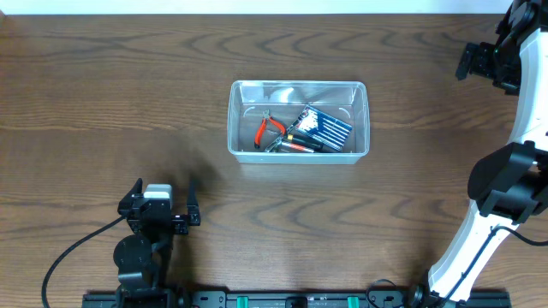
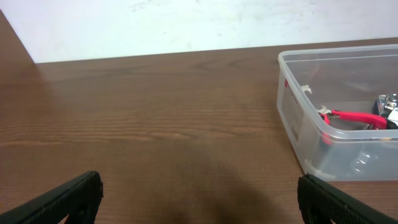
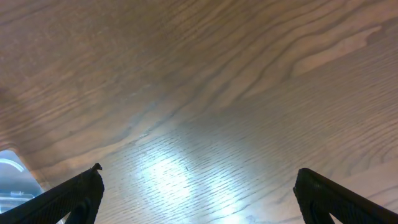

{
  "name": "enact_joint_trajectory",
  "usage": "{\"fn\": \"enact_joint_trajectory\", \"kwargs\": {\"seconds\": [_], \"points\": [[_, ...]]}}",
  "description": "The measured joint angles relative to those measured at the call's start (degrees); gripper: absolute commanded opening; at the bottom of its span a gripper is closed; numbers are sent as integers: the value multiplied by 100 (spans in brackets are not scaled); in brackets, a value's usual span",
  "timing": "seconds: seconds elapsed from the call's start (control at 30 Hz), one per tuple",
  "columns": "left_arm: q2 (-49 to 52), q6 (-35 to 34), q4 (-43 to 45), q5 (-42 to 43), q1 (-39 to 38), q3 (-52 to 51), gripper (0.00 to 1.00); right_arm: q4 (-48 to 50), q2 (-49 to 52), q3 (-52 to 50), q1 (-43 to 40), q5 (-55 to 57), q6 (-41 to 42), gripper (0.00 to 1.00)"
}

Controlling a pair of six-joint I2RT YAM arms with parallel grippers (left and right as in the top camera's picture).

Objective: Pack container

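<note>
The wooden tabletop (image 1: 103,94) carries the container (image 1: 297,83) holding red-handled pliers (image 1: 268,128). The left gripper (image 2: 199,180) and right gripper (image 3: 196,174) stand wide, empty.

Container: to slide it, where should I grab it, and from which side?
Probably the left short wall of the container, from straight above with the open left gripper, one finger inside, one outside. The thin upright wall with its rim suits a pinch; keep clear of the red-handled pliers lying just inside.
</note>
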Motion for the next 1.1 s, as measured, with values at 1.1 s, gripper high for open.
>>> {"fn": "enact_joint_trajectory", "kwargs": {"seconds": [1.1], "points": [[0,0,4,0,0,-2,98,4739,-3569,-2645,544,131,0,99]]}}
